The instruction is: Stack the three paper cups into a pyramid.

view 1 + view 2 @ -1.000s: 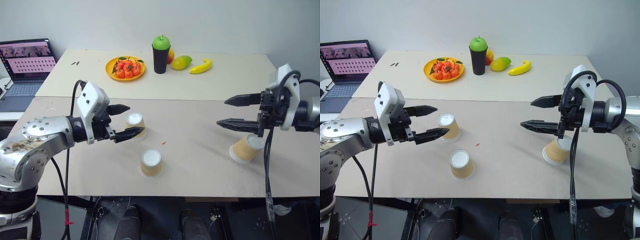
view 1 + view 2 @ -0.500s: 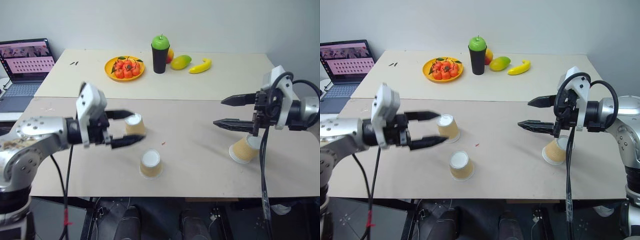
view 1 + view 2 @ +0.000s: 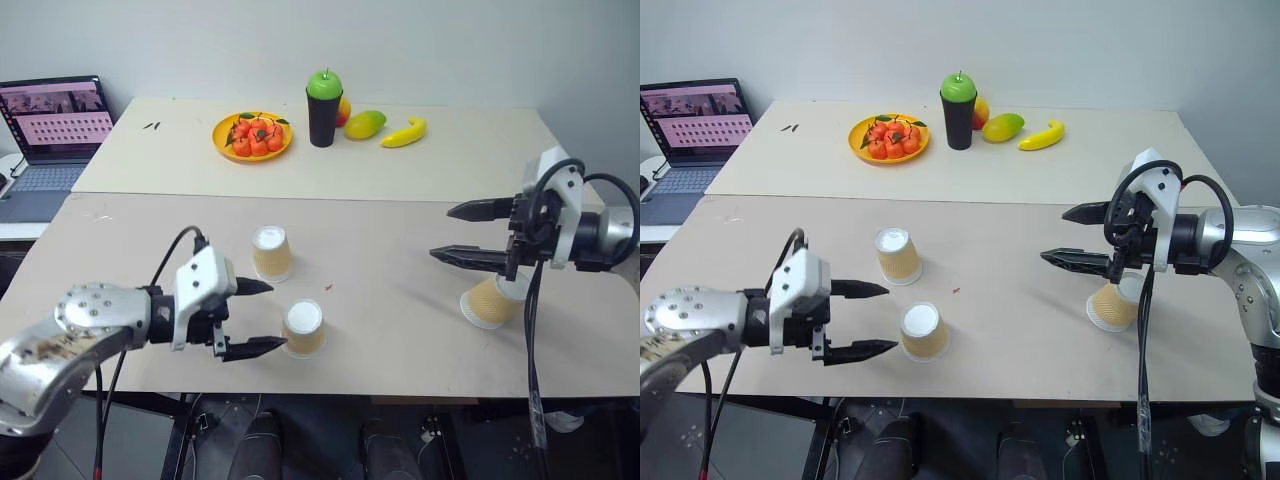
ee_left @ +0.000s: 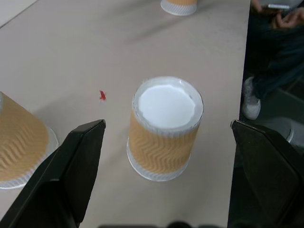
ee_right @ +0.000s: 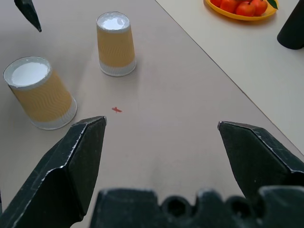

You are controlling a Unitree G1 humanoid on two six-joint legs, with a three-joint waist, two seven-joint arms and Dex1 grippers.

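Left eye view: near cup point(image 3: 302, 328) by counter point(image 3: 400, 330) front edge, just off wide left claw point(image 3: 262, 318); right claw point(image 3: 462, 233) wide, seemingly above upside-down cup point(image 3: 488, 298).

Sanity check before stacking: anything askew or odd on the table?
One tan ribbed paper cup, under the open right gripper, stands upside down with its white base showing. The other two tan ribbed cups stand upside down. A small red speck lies on the table. Nothing spilled.

Three tan ribbed paper cups, unstacked; two upside down point(image 3: 271, 252) point(image 3: 302, 327), near together; third point(image 3: 487, 301) also upside down, well apart
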